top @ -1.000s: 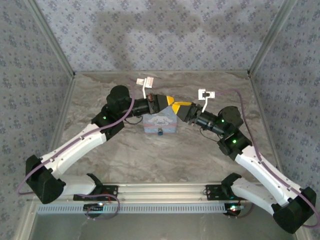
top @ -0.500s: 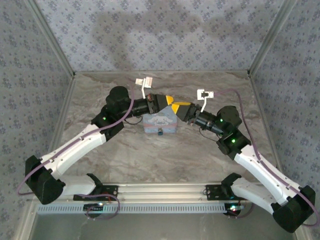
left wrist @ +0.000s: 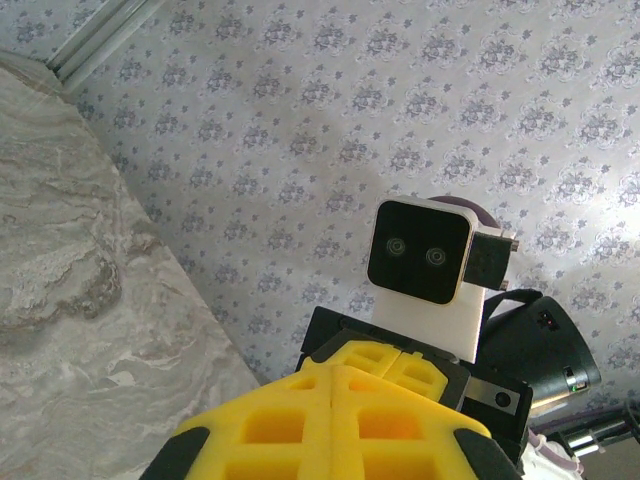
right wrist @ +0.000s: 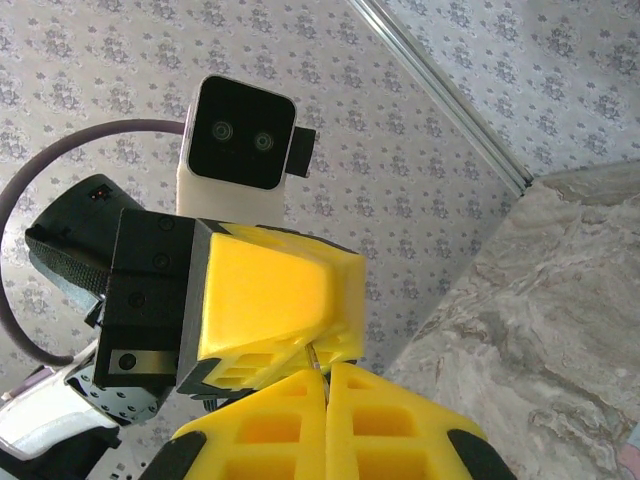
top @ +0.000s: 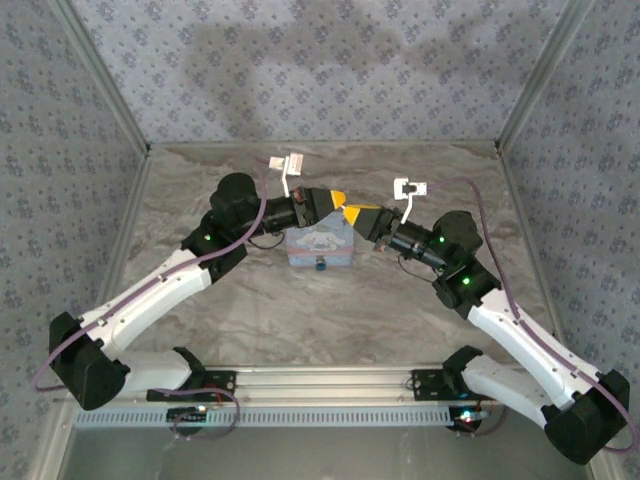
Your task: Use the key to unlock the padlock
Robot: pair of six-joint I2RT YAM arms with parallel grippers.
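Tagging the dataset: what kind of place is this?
Likely a lab robot cell: patterned cloth walls on a metal frame, a marble-look table, and two arms bolted to a rail.

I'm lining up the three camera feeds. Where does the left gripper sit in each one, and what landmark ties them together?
Top external: left gripper, yellow, over the box's far edge, centre.
Left wrist: its own closed yellow fingers, bottom centre.
Right wrist: yellow wedge under the white camera, centre left.
Shared landmark: the marbled table.
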